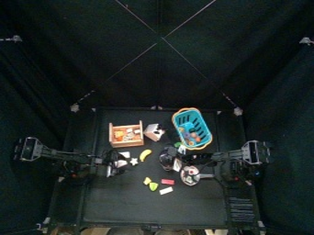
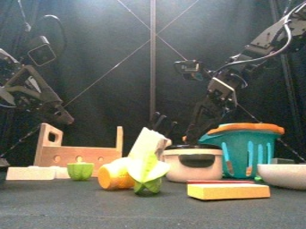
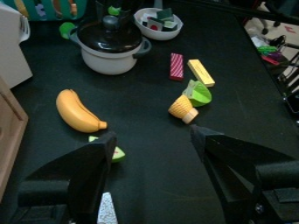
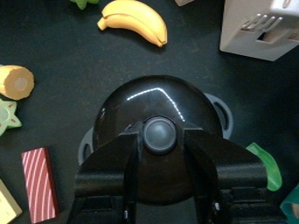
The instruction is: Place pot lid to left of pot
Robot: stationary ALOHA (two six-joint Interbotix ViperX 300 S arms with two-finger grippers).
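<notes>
The white pot (image 3: 107,54) stands mid-table with its black lid (image 4: 158,109) on it. It also shows in the top view (image 1: 173,162) and the front view (image 2: 191,165). My right gripper (image 4: 160,150) hangs just over the lid, open, with one jaw on each side of the round knob (image 4: 159,133). In the left wrist view the right gripper (image 3: 114,17) shows right above the lid. My left gripper (image 3: 158,166) is open and empty, low over the table to the left of the pot, near a banana (image 3: 79,110).
A wooden rack (image 1: 127,134) stands back left and a teal basket (image 1: 193,128) behind the pot. A white bowl (image 3: 159,23), red block (image 3: 177,66), yellow block (image 3: 201,72), orange piece (image 3: 183,108) and green pieces lie around the pot.
</notes>
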